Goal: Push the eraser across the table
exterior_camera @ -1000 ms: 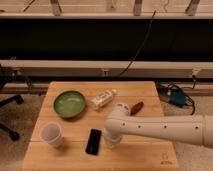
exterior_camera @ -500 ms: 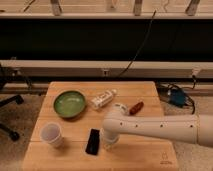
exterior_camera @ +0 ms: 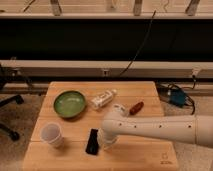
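Jaws are down low at the table (exterior_camera: 140, 150) near its front edge, tucked under the end of my arm (exterior_camera: 160, 129), and I cannot tell whether they are spread or pressed together. My arm reaches in from the right across the front half of the table, and its rounded end sits just right of the eraser (exterior_camera: 92, 141).

The eraser lies flat near the front edge, left of the middle, its long side running roughly front to back. It sits between the white cup (exterior_camera: 52, 135) on its left and my jaws on its right. Whether I am touching its right edge or just beside it, I cannot tell.

Against a second ago, the end of my arm has slid left, closing in on the eraser. Since half a second ago it has barely shifted. The eraser itself sits about where it was, and the cup has not budged.

Further back, the green bowl (exterior_camera: 69, 104) stands at the left and a white bottle (exterior_camera: 102, 98) lies on its side beside it. A reddish-brown object (exterior_camera: 136, 107) lies further right. All three are where they were.
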Robot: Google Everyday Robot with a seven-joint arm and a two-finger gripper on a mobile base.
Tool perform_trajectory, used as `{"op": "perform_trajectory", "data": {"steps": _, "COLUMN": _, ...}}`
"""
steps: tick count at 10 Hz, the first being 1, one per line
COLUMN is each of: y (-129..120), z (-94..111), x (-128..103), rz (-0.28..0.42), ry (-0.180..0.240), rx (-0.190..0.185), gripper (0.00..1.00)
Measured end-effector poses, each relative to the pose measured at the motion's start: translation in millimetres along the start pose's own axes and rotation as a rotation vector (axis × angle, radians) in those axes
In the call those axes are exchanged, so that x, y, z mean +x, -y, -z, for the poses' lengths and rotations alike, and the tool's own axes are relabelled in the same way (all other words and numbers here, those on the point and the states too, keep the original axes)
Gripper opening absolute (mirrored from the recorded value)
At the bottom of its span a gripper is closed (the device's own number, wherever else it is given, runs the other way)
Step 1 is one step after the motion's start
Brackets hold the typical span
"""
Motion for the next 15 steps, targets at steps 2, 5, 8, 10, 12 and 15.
{"op": "perform_trajectory", "data": {"steps": 2, "y": 14.7, "z": 0.2, "x": 1.7, "rz": 0.014, "ry": -0.007, "rx": -0.006, "gripper": 0.0}}
{"op": "perform_trajectory", "data": {"steps": 5, "y": 29.3, "z": 0.3, "x": 2.3, "rz": 0.036, "ry": -0.012, "rx": -0.012, "gripper": 0.0}}
{"op": "perform_trajectory", "data": {"steps": 8, "y": 42.2, "z": 1.2, "x": 5.0, "rz": 0.05, "ry": -0.015, "rx": -0.016, "gripper": 0.0}}
{"op": "perform_trajectory", "data": {"steps": 10, "y": 50.4, "z": 0.3, "x": 5.0, "rz": 0.064, "ry": -0.018, "rx": -0.021, "gripper": 0.0}}
{"op": "perform_trajectory", "data": {"steps": 12, "y": 55.5, "z": 0.0, "x": 3.2, "rz": 0.075, "ry": -0.02, "rx": -0.023, "gripper": 0.0}}
{"op": "perform_trajectory", "data": {"steps": 15, "y": 59.6, "z": -1.8, "x": 2.2, "rz": 0.086, "ry": -0.022, "rx": -0.026, "gripper": 0.0}}
